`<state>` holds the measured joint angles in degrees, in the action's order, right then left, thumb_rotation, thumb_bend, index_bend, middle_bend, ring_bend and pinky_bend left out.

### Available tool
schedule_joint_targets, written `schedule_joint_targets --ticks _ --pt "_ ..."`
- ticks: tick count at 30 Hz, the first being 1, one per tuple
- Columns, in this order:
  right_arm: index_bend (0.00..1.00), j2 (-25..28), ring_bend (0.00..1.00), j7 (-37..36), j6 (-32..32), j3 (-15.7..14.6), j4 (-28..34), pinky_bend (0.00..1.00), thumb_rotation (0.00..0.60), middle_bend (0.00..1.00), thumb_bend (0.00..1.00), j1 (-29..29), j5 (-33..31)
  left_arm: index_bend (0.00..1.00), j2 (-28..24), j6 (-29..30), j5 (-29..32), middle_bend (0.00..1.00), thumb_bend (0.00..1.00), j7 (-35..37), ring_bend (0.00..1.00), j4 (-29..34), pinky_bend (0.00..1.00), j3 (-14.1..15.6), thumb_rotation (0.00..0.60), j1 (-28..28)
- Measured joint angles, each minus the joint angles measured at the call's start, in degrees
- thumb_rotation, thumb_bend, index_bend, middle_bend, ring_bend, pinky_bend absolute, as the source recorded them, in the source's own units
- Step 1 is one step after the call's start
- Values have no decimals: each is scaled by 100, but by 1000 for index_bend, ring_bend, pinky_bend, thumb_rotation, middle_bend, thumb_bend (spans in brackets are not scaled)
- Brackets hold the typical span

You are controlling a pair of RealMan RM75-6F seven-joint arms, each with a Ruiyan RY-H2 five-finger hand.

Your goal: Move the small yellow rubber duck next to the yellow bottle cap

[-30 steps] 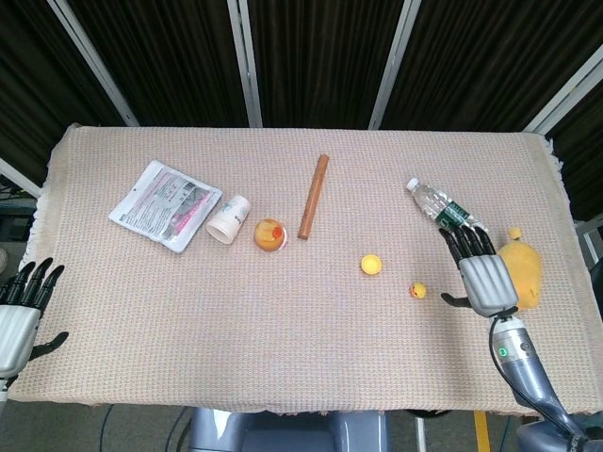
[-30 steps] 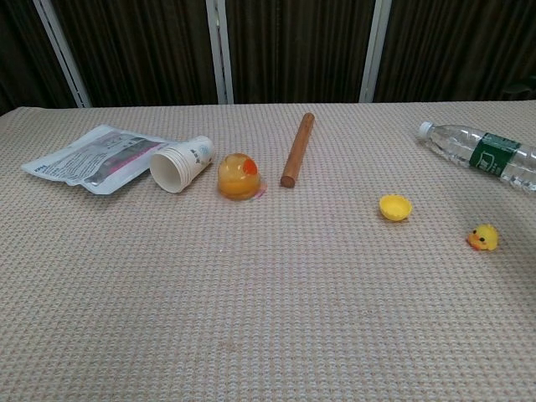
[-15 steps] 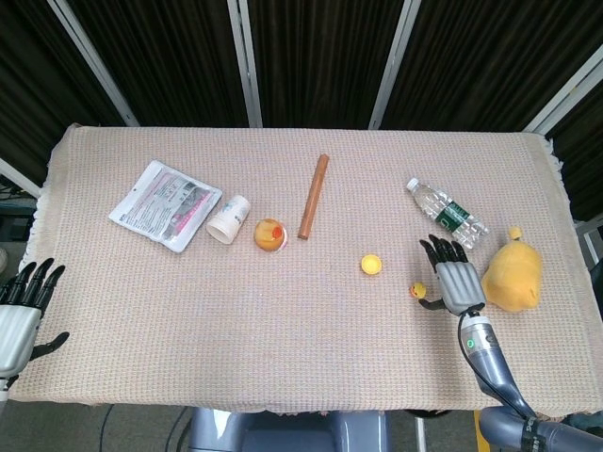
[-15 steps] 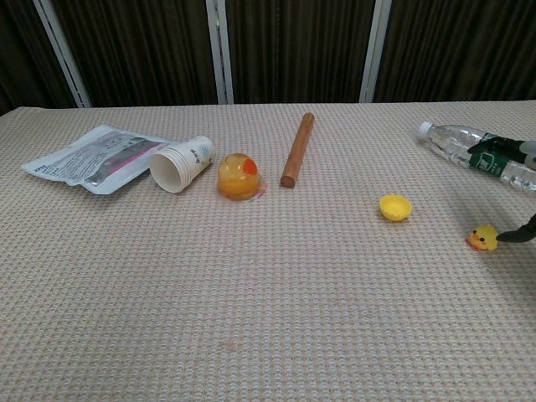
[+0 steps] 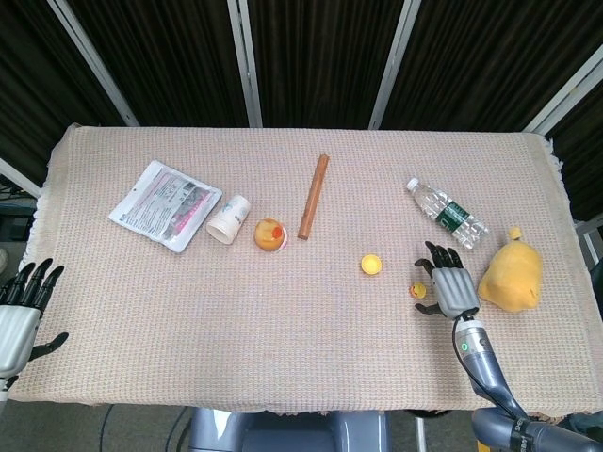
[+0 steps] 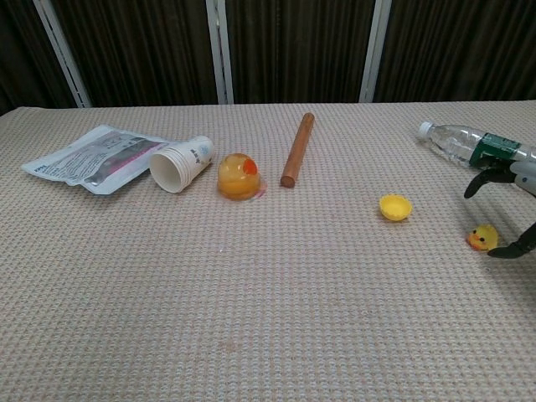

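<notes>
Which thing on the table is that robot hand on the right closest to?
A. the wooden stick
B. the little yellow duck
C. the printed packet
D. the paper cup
B: the right hand sits right beside the little yellow duck, fingers spread and not yet holding it, while the cup, stick and packet lie far off toward the left.

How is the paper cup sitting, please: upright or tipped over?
Tipped over. The paper cup lies on its side on the table, its open mouth facing the chest camera, beside the packet.
</notes>
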<state>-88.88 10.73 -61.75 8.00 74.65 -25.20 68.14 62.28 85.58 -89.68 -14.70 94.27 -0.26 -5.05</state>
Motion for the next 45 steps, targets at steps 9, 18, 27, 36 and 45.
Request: schedule_joint_targets --ticks 9,18,27,36,45 --pt "309 -250 0 -93 29 -13 -282 0 600 0 91 0 5 0 -4 7 4 0 0 -5 0 9 170 -2 600 3" --pt "397 -418 0 -201 5 -25 -588 0 600 0 101 30 46 0 -2 12 -6 0 0 -16 0 7 170 0 600 3" --pt "426 -505 0 -285 71 14 -831 0 600 0 114 40 7 0 -4 -6 16 0 0 -23 0 15 171 -1 600 1" --pt "474 -561 0 -284 53 29 -877 0 600 0 131 33 63 0 -7 -11 22 0 0 -30 0 25 171 -3 600 -3" --pt "499 -626 0 -329 55 73 -951 0 600 0 140 27 67 0 -6 -20 23 0 0 -4 0 14 171 -2 600 -8"
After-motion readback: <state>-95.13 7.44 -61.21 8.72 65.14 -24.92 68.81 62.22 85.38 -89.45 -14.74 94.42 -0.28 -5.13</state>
